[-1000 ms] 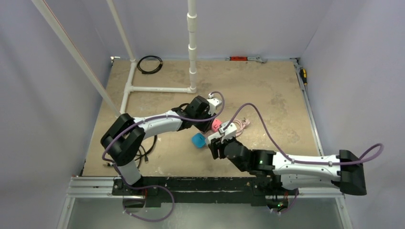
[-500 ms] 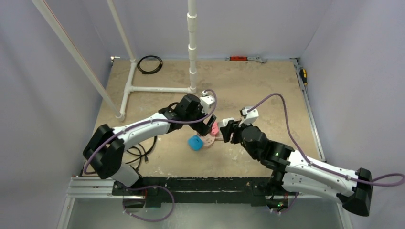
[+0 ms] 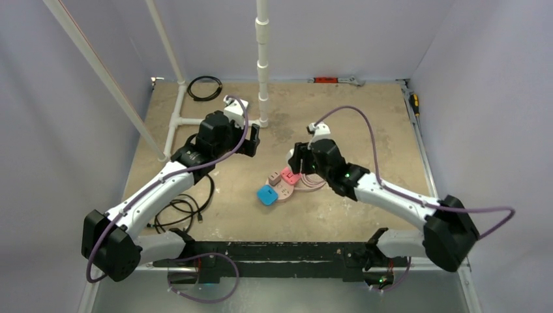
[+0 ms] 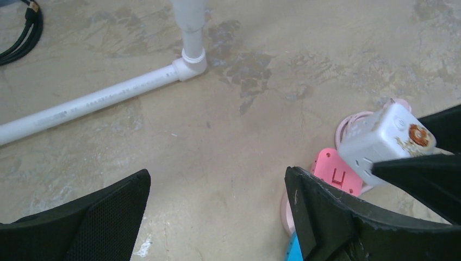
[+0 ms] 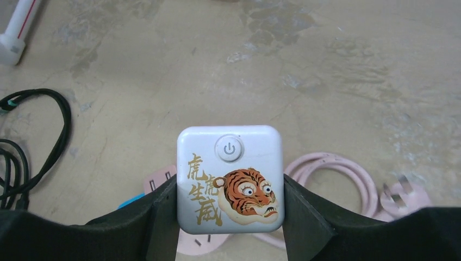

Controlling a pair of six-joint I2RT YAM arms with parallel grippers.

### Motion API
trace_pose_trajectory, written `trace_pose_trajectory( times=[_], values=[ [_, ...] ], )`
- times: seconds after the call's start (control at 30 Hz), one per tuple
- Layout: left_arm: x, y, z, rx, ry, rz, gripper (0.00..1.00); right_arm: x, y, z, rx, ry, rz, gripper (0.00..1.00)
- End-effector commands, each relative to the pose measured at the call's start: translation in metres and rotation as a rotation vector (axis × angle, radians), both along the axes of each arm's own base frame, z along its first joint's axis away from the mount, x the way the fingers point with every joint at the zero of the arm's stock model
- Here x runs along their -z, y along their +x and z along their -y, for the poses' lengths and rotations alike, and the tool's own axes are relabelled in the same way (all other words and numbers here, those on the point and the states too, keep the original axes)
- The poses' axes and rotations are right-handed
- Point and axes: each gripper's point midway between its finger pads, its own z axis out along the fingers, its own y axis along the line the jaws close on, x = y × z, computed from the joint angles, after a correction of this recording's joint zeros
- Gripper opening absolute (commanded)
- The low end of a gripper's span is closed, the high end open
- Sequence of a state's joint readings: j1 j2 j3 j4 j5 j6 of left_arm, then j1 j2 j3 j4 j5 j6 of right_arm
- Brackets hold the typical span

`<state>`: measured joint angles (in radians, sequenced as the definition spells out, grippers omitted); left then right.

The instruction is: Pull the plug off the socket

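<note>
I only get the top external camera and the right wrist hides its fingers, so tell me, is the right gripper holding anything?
Observer: Yes. In the right wrist view the right gripper is clamped on a white cube plug with a power button and a tiger print.
Operator: Is it off the socket?
Observer: It seems so. The left wrist view shows it raised over the pink cord, beside the small pink plug.
Operator: And the left gripper?
Observer: The left gripper is open, only bare table between its fingers.
</note>
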<state>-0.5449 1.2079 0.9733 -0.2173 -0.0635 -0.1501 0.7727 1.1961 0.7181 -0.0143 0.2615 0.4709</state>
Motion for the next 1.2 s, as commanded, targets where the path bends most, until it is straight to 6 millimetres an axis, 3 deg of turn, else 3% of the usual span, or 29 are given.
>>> trace_pose_trajectory(
  times=[0.0,0.33,0.5,0.77,1.03,1.17],
  values=[
    [-0.002,0.001,-0.012,-0.071,0.001,0.017,0.94,-0.053,0.044,-0.038,-0.097,0.108,0.103,0.0],
    [0.0,0.001,-0.009,-0.064,-0.01,0.002,0.93,-0.027,0.103,-0.077,-0.168,0.108,0.022,0.0],
    [0.003,0.002,-0.007,-0.058,-0.006,-0.01,0.93,-0.01,0.121,-0.094,-0.237,0.145,-0.017,0.08],
    [0.012,0.004,-0.002,-0.045,-0.001,-0.035,0.92,0.016,0.151,-0.085,-0.217,0.149,-0.033,0.16],
    [0.018,0.006,-0.002,-0.053,0.006,-0.047,0.91,0.043,0.164,-0.071,-0.167,0.07,-0.067,0.33],
    [0.022,0.006,-0.001,-0.052,0.011,-0.055,0.91,0.047,0.163,-0.071,-0.176,0.068,-0.066,0.45]
  ],
)
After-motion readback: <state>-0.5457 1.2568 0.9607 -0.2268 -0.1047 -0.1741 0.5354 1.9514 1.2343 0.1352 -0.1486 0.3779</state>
